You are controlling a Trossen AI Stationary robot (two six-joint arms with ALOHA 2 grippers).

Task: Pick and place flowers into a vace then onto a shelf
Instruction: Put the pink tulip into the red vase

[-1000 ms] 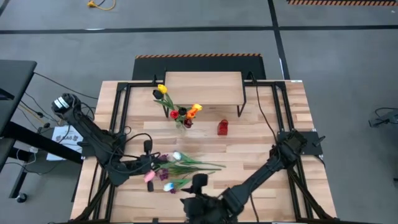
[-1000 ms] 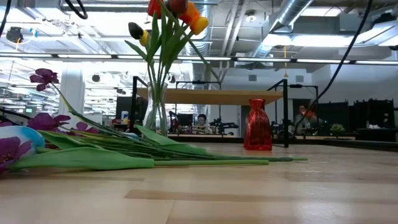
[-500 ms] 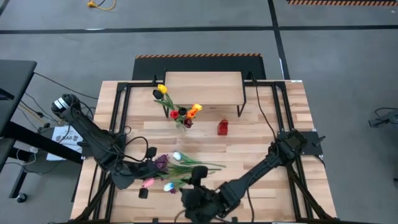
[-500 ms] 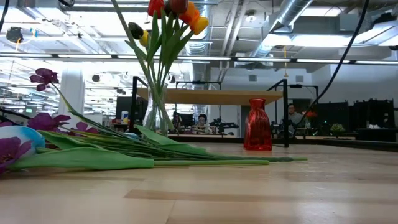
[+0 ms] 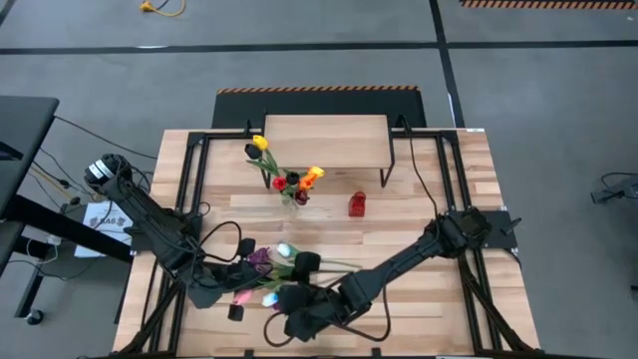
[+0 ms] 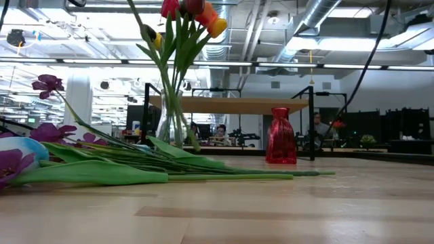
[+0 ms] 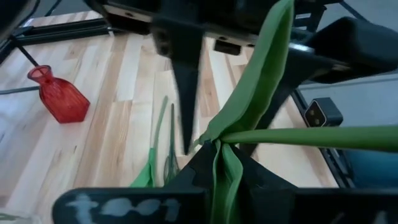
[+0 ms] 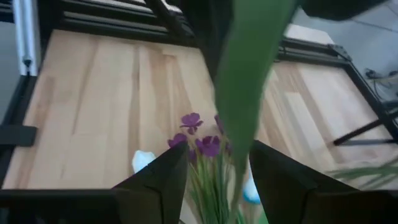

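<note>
While the left gripper (image 5: 242, 282) hovers over the near-left of the table (image 5: 449, 224), closed on the green stem (image 7: 219, 167) of one loose flower, the rest of the loose flowers (image 5: 284, 264) lie in a heap just beside it, heads toward the left arm and stems running right. Behind them a clear glass vase (image 5: 290, 198) stands in front of the shelf (image 5: 325, 141), holding yellow, red, orange and dark tulips (image 6: 184, 13) upright. To its right, apart from it, a small red vase (image 5: 357, 205) stands with nothing showing in it. Nearer the front edge, the right gripper (image 5: 299, 300) hovers over the stem end of the heap, its fingers (image 8: 281, 180) partly open with a broad green leaf (image 8: 249, 68) rising between them. Compared with half a second ago, the right gripper has pushed farther left over the pile, and the left has edged toward it.
</note>
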